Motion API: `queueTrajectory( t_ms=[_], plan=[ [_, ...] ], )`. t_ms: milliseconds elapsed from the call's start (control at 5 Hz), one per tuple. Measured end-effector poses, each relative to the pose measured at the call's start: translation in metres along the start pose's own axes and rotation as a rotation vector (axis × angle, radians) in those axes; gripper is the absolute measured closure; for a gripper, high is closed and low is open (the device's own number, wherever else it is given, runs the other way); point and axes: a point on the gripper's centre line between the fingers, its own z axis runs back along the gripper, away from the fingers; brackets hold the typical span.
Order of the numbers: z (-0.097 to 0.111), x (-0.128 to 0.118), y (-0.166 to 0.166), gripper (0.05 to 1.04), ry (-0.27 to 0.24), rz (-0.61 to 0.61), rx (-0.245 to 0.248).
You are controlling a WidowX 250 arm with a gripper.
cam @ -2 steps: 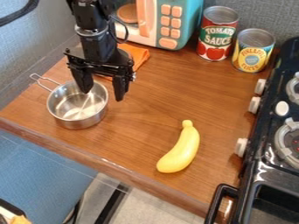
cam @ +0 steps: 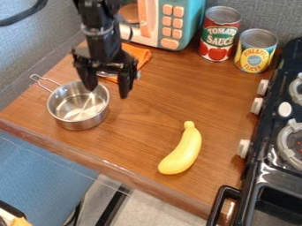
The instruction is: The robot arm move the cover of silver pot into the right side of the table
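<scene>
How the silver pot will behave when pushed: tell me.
The silver pot should feel stiff, since its wall looks like metal. Standing upright on the wooden table, it will probably slide rather than roll. Its handle, sticking out to one side, might make it swivel.

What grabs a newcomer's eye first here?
Probably the bright yellow banana, on the wooden counter between the silver pot and the black stove. Then the open black gripper, hanging by the pot's rim at upper left.
</scene>
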Motion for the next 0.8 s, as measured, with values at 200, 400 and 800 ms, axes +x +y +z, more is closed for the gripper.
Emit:
queueTrajectory(
  t_ms=[200, 400, 800],
  plan=[
    [0.003, 0.032, 0.004, 0.083, -0.028, 0.005, 0.011],
    [-0.004, 0.063, 0.010, 0.083, -0.033, 0.012, 0.036],
    [-0.029, 0.108, 0.039, 0.083, -0.015, 0.092, 0.056]
  ],
)
